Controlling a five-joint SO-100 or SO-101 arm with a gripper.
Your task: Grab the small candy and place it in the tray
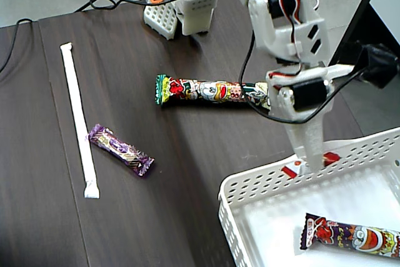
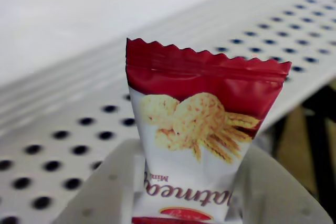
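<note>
Lying at the left of the dark table (image 1: 187, 173) in the fixed view are a long white stick (image 1: 79, 117) and a purple foil candy (image 1: 120, 149), with a cartoon-printed snack stick (image 1: 209, 90) farther right. At right, the pincer (image 1: 310, 162) grips the small candy (image 1: 329, 157) above the far rim of the white tray (image 1: 256, 191), which holds another snack stick (image 1: 351, 236). The wrist view shows the candy (image 2: 202, 124) clamped upright.

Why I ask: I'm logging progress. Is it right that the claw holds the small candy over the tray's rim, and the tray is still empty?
Not quite. The claw does hold the small candy over the tray rim, but the tray is not empty: the fixed view shows a cartoon-printed snack stick already lying inside.
</note>
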